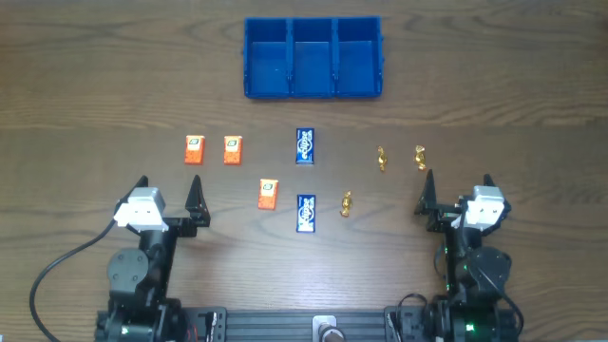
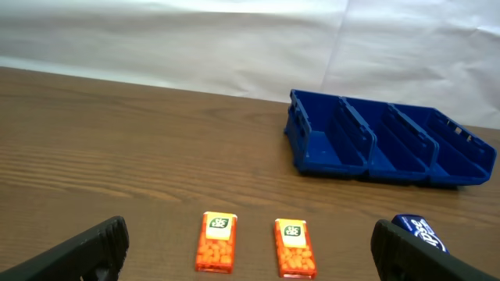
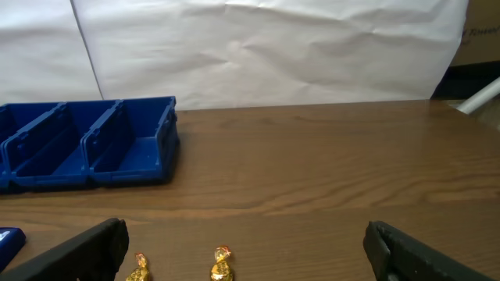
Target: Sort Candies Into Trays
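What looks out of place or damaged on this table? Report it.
Nothing stands out. The blue three-compartment tray sits square and empty; the orange boxes, blue packs and gold-wrapped candies lie on the table, unsorted, none visibly damaged.

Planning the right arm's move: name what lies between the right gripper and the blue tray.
Two gold-wrapped candies by the right gripper, then bare wood up to the blue tray; the right wrist view shows it.

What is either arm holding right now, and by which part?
Nothing is held: the left tool and the right tool are both open and empty.
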